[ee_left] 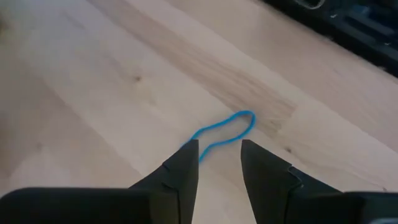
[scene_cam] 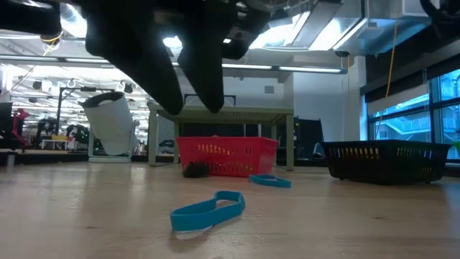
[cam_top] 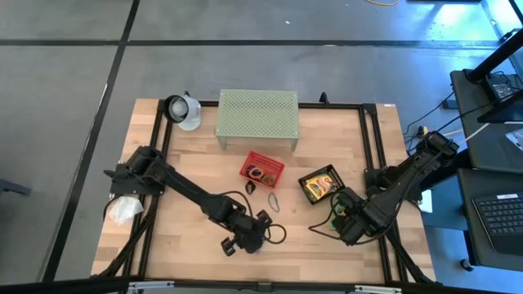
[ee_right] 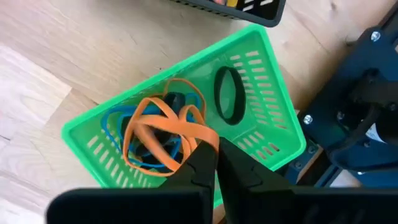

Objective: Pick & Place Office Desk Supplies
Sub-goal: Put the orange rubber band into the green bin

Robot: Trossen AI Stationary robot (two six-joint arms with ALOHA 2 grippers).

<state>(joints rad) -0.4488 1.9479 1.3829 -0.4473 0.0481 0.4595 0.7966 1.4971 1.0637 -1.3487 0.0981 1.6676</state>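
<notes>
Spanning the scene, the wooden tabletop (cam_top: 188,175) carries a pale green perforated shelf (cam_top: 257,114) at its far edge, then a red basket (cam_top: 261,168) near the middle, a black basket (cam_top: 320,183) with yellow boxes to its right, and a green basket (ee_right: 261,99) under the right arm. The left end effector (ee_left: 219,165) hovers low over the near middle of the tabletop, its two fingers parted with a clear gap and nothing between them. Just ahead of those fingertips lies a blue loop (ee_left: 224,130), flat on the wood; the nearer end of the band runs toward the left finger, and its long axis slants away from the gap, so the jaws stand roughly across it. A second blue loop (scene_cam: 270,180) lies farther off, near the red basket. The left arm is plainly the nearer one to the first loop. The right end effector (ee_right: 216,163) hangs over the green basket with its fingers pressed together, an orange band (ee_right: 163,127) running right up to their tips; whether the band is pinched I cannot tell. Blue and black loops already lie in that basket.
</notes>
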